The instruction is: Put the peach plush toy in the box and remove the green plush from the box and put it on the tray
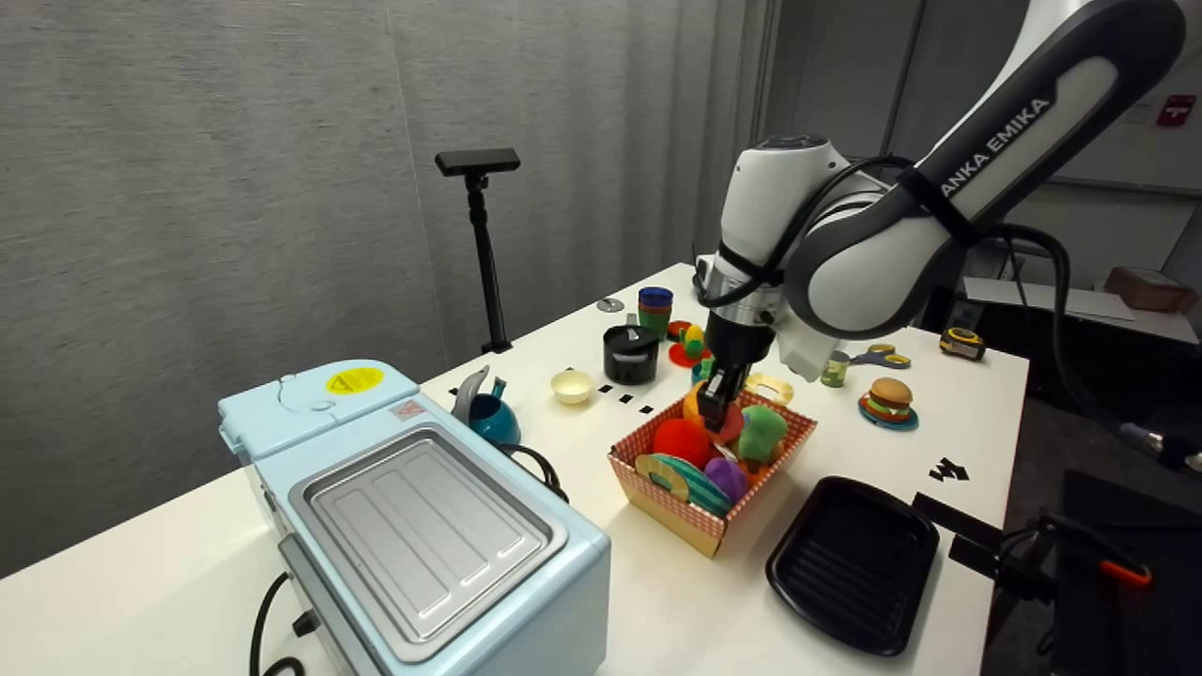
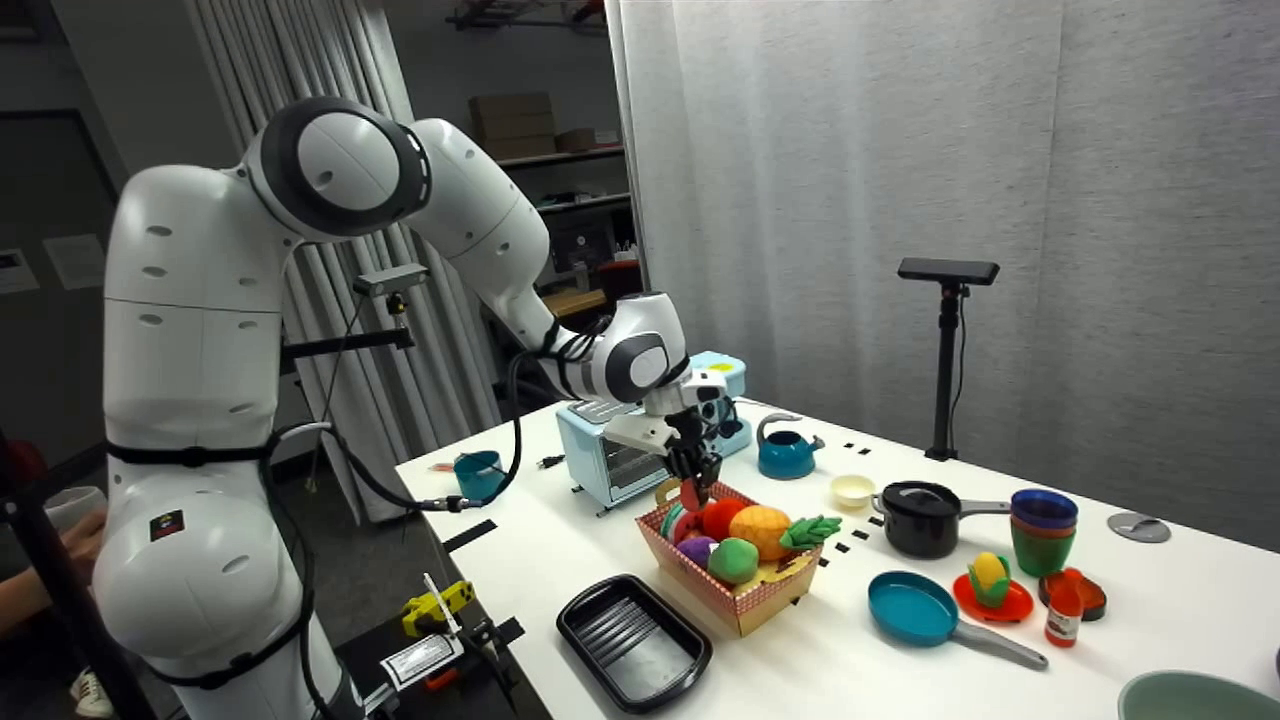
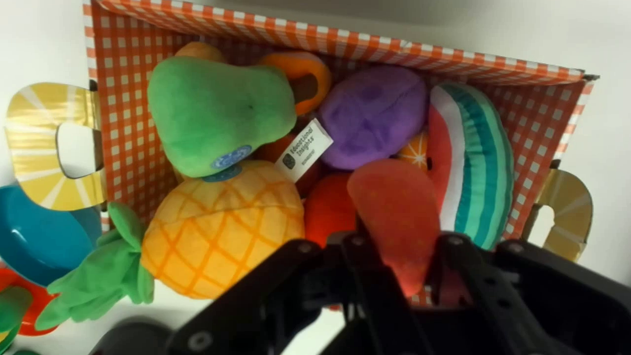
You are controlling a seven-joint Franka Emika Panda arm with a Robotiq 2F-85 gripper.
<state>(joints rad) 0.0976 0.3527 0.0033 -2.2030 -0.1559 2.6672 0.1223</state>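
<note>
The peach plush toy is salmon-red and held between the fingers of my gripper. It also shows under the gripper in both exterior views. The gripper is over the open box, low among the soft toys; I cannot tell whether the peach toy touches them. The green plush lies inside the box at one end, beside the pineapple toy, and shows in both exterior views. The black tray stands on the table beside the box, with nothing on it.
The box also holds a pineapple toy, a purple toy, a red toy and a watermelon slice. A pale-blue oven, a teal kettle, a black pot and a teal pan stand around.
</note>
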